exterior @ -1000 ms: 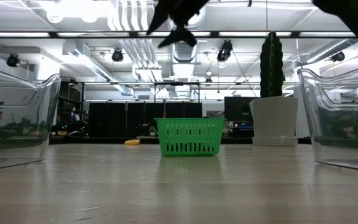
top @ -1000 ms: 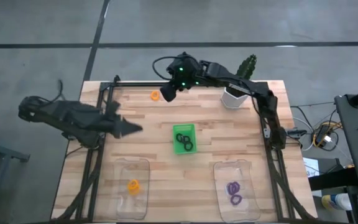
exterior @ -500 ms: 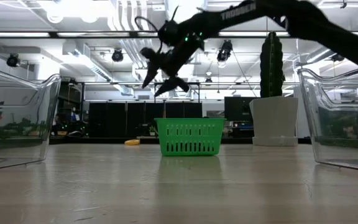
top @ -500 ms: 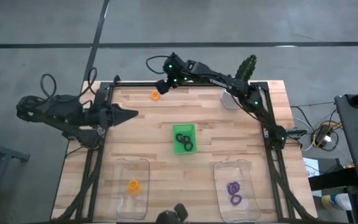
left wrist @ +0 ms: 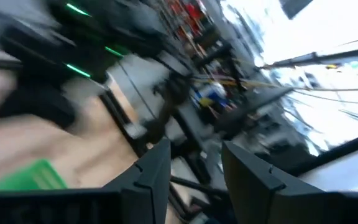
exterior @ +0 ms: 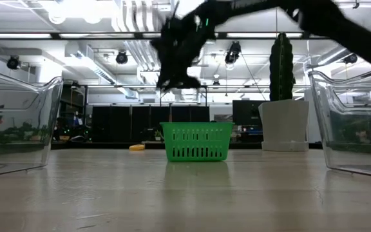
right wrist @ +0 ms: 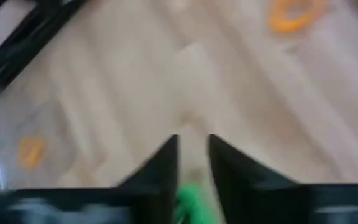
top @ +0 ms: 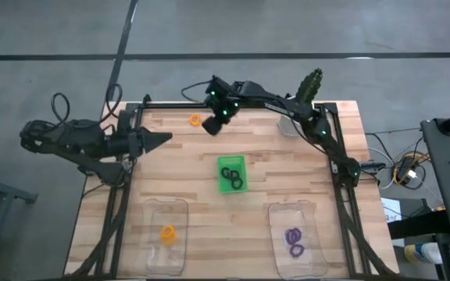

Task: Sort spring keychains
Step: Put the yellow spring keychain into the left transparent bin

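Observation:
One orange spring keychain (top: 195,119) lies flat on the wood near the table's far edge; it also shows in the low view (exterior: 137,147) and the right wrist view (right wrist: 294,15). My right gripper (top: 211,125) hangs in the air just right of it, slanting down. Its fingers (right wrist: 192,146) are open by a narrow gap with nothing between them. Black keychains (top: 231,176) lie in the green tray (top: 220,162) at mid-table. My left gripper (top: 162,138) waits open at the left, held level.
A clear container (top: 153,211) at near left holds an orange keychain (top: 167,232). Another clear container (top: 278,215) at near right holds purple ones (top: 294,240). A white pot (top: 291,125) with a cactus (top: 312,80) stands at far right, partly under my right arm.
My right gripper has come down from high above the table's far side and tipped further downward. It now hangs beside the orange keychain, and its fingers have drawn closer together. My left gripper has swung a little toward the far edge and turned.

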You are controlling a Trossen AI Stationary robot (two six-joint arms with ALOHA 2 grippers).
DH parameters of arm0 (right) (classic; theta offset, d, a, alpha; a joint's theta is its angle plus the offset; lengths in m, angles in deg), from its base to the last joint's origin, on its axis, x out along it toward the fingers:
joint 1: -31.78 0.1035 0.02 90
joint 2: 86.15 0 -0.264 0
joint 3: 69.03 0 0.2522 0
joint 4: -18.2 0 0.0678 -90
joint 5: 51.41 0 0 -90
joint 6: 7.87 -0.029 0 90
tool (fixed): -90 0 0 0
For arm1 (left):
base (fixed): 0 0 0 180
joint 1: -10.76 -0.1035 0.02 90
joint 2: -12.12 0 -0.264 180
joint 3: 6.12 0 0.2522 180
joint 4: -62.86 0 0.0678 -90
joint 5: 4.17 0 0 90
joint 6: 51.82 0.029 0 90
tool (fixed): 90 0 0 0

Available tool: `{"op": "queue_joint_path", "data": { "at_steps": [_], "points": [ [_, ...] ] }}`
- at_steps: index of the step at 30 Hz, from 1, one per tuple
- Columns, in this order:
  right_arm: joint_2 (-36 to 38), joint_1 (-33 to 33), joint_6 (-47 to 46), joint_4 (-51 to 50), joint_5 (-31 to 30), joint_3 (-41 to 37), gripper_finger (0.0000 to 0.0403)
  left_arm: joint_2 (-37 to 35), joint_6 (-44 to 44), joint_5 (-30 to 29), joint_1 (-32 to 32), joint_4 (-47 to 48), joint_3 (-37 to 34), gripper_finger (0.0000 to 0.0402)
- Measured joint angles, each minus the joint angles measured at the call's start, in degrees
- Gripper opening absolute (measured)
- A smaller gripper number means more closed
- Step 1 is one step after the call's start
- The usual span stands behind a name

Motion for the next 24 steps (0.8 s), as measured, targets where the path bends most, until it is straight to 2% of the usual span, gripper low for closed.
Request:
{"op": "queue_joint_path", "data": {
  "at_steps": [1, 2, 5, 8, 11, 14, 20, 24],
  "points": [
    [1.60, 1.41, 1.19, -1.47, -0.20, 0.02, 0.0041, -0.27, 0.71, -1.34, 0.02, 0.77, 0.02, 0.0135],
    [3.08, 2.83, 1.80, -2.76, -0.63, -0.03, 0.0028, -0.41, 0.97, -2.87, -0.09, 1.76, 0.02, 0.0135],
    [6.67, 7.32, 1.45, -5.29, -4.08, -0.37, 0.0014, -0.56, 0.21, -5.44, -1.69, 6.68, 0.04, 0.0135],
    [10.12, 11.91, -0.05, -5.59, -9.59, -0.67, 0.0009, -0.29, -2.62, -3.65, -5.48, 13.36, 0.04, 0.0135],
    [13.61, 15.58, -2.21, -5.50, -13.24, -0.68, 0.0008, 0.71, -4.09, 2.29, -11.54, 19.54, 0.04, 0.0135],
    [15.94, 17.45, -4.51, -5.43, -15.86, -0.81, 0.0008, 2.72, -1.36, 9.32, -19.05, 22.29, 0.04, 0.0135],
    [19.29, 20.83, -9.45, -5.19, -21.89, -0.96, 0.0008, 11.18, 9.10, 31.49, -35.64, 22.39, 0.04, 0.0135],
    [21.01, 22.42, -11.51, -5.02, -24.80, -0.96, 0.0008, 17.30, 15.27, 36.31, -43.32, 22.39, 0.09, 0.0135]
  ]
}}
